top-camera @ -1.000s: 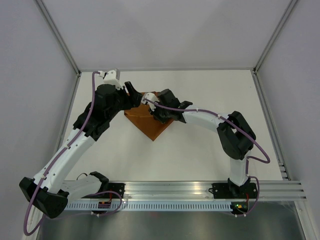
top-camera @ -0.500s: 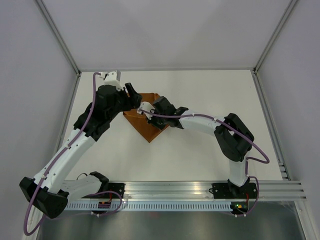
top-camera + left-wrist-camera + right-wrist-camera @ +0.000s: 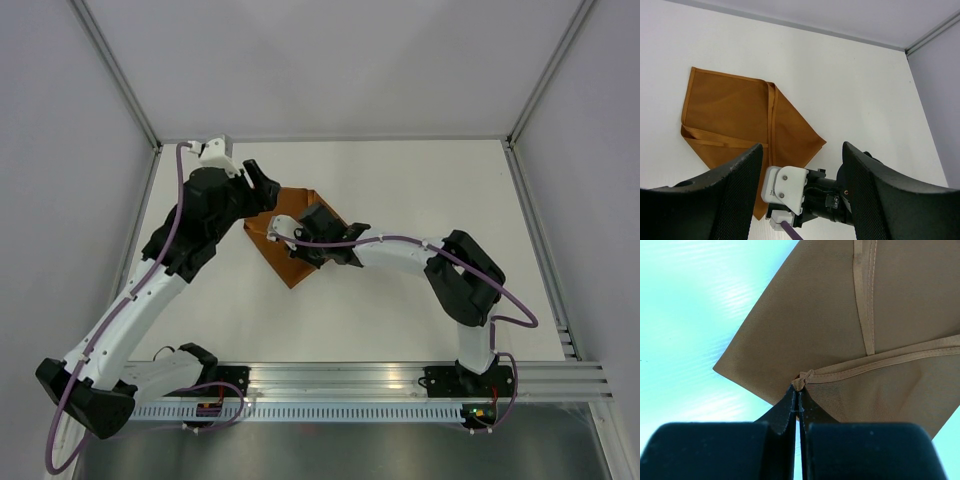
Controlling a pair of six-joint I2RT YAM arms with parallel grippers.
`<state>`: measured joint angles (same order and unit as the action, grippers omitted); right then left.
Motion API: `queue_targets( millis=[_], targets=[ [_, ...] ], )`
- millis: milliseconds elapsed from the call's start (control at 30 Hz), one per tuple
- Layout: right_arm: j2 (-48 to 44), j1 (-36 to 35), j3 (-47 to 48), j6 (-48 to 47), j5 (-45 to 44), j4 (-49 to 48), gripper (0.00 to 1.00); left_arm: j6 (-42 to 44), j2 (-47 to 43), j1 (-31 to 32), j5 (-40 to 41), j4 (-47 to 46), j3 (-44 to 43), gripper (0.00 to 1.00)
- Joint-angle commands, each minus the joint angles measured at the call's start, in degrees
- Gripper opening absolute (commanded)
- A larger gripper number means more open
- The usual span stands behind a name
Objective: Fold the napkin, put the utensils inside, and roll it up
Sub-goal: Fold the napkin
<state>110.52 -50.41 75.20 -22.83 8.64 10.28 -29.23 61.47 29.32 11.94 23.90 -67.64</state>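
Right gripper pinched shut on a folded-in corner of the napkin (hems meet there); left gripper spread wide, hovering over the cloth; napkin folded on white table

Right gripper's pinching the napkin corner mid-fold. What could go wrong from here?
The right gripper pinches only a bunched hem tip of the napkin, so it might slip free. The left gripper hangs open above, pinning nothing; a pull could drag the whole napkin instead of folding it.
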Motion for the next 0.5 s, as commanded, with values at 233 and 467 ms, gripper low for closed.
queue_targets(
  millis=[233,467],
  targets=[
    [1.4,-1.5,-0.1,-0.6,-0.5,-2.6,0.04,-2.1,0.1,-0.2,0.7,-1.0,-3.6,0.70],
    [2.8,-2.5,0.2,-0.6,0.0,-2.6,0.13,-1.7,0.1,-0.2,0.3,-1.0,-4.2,0.70]
  ],
)
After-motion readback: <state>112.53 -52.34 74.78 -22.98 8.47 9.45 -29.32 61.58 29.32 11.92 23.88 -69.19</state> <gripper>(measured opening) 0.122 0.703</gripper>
